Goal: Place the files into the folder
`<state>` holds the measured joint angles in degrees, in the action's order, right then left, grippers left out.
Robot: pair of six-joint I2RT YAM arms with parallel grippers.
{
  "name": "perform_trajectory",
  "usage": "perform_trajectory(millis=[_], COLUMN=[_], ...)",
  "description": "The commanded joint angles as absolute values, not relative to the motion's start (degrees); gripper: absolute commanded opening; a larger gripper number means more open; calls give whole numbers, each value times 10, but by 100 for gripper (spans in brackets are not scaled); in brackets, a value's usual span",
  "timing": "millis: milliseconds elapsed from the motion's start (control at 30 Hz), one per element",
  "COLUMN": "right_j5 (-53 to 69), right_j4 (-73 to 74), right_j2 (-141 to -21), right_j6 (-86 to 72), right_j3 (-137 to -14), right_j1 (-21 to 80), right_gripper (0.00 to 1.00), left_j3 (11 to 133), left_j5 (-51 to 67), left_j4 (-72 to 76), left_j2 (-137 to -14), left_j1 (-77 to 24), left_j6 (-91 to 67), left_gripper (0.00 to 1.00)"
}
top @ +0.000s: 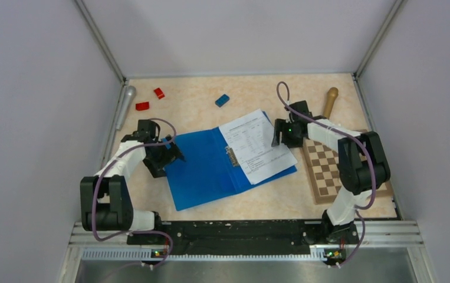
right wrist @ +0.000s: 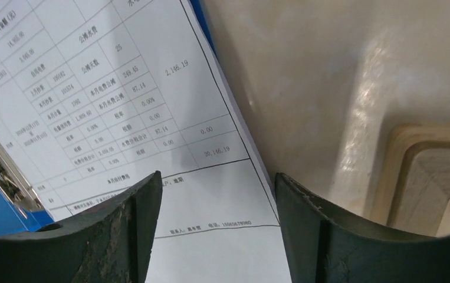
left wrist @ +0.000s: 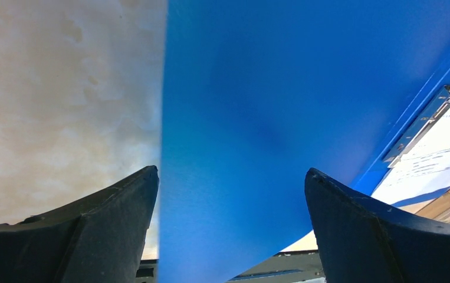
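Top external view: the folder (top: 204, 171) lies open and flat on the table (top: 269, 203). The files (top: 255, 144) sit on the folder's right half, skewed, with their far corner and right edge hanging past the folder's border. The left gripper (top: 174, 157) is at the folder's left edge. Its fingers (left wrist: 110, 218) are spread wide, with the cover's edge running under the gap and nothing clamped. The right gripper (top: 278, 137) is at the folder's right side, above the files' right edge, with its fingers (right wrist: 328, 236) apart and holding nothing.

The main risk, as I judge it, is the skew. If the cover is folded over before the sheets are squared to the folder, the overhanging corner would crease or stick out. Thin paper pushed from one side could buckle, or the top sheet could slide off those below. A pinch on the flat left cover could slip, or drag the whole folder and shift the sheets (they look loose). The chessboard (top: 328, 168), just right of the folder, leaves the right arm little room.

I cannot tell how many sheets there are. Nor can I tell whether the metal clip (top: 232, 157) at the folder's spine grips them, or whether either pair of fingertips touches the surface below. The folder's outer face is turned down, unseen.
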<state>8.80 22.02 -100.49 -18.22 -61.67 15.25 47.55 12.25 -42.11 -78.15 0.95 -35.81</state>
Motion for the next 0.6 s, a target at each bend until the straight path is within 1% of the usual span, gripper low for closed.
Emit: perform_trajectory(millis=[0, 100, 333, 367, 433, 467, 567], right_j5=[103, 94, 84, 79, 60, 52, 42], right_j4=[215, 213, 225, 226, 232, 236, 247], right_j2=[-949, -925, -893, -892, -888, -886, -884], right_j6=[-197, -201, -201, -200, -199, -197, -189], right_j3=[-583, -559, -528, -525, -525, -526, -535], right_j1=[178, 190, 218, 218, 218, 218, 218], right_gripper=[64, 56, 39, 38, 38, 40, 58], left_j3=[479, 479, 486, 487, 488, 488, 492], left_j5=[153, 161, 165, 165, 164, 165, 165], left_j4=[-383, -377, -375, -375, -377, -377, -379], left_j2=[-796, -800, -805, -806, -806, -806, -807], left_j1=[11, 11, 10, 10, 10, 10, 10], left_j6=[-357, -359, -355, -354, -353, -353, -349], left_gripper=[97, 95, 95, 95, 95, 95, 95])
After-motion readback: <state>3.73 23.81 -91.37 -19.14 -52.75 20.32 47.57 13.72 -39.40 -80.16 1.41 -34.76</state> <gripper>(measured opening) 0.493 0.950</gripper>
